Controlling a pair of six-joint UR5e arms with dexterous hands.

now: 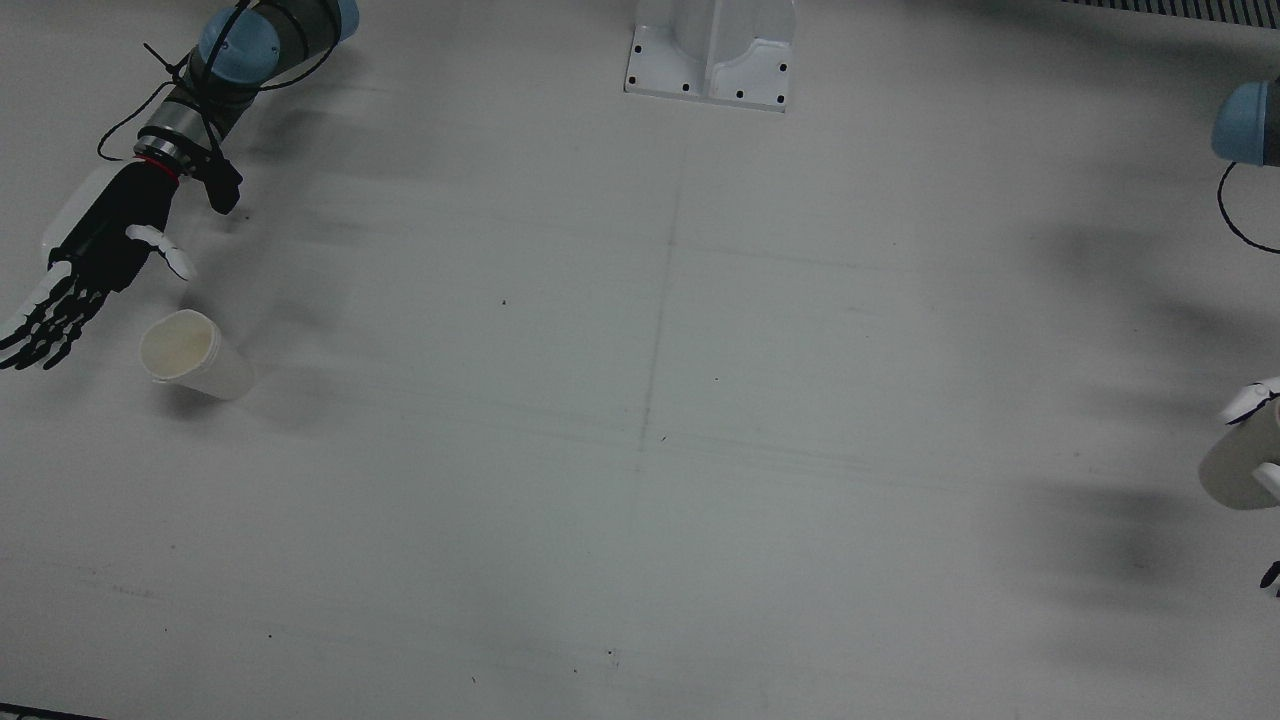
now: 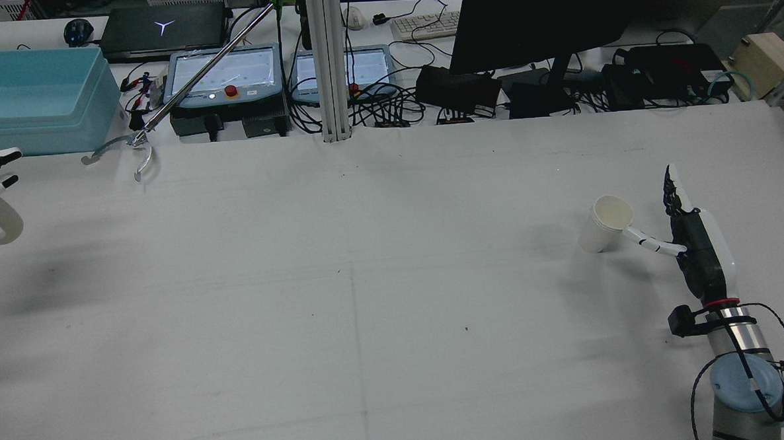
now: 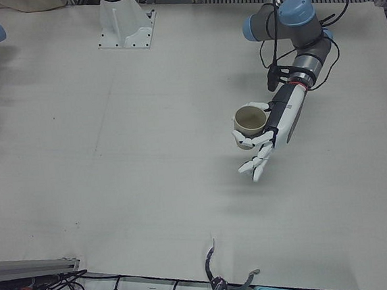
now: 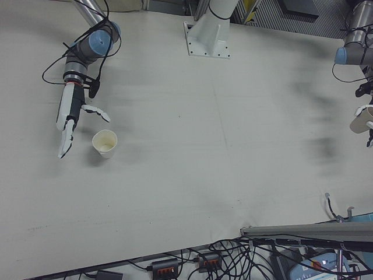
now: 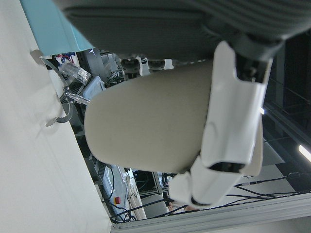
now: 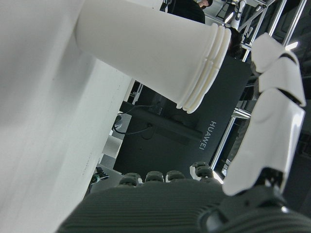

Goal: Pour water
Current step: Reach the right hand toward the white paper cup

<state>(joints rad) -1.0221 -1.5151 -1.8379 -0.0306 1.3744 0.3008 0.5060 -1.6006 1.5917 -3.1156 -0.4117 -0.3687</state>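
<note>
Paper cup sits in my left hand, lifted clear of the white table over the half in front of the left arm, mouth up and slightly tilted; the fingers are wrapped round its beige wall, as the left hand view shows up close. I see a second cup standing upright on the table on the right arm's side, its inside pale and, as far as I can tell, empty. My right hand is just beside it, fingers spread and straight, thumb reaching toward the cup's rim; whether it touches I cannot tell. Beyond the table edge lie a blue bin and two teach pendants.
</note>
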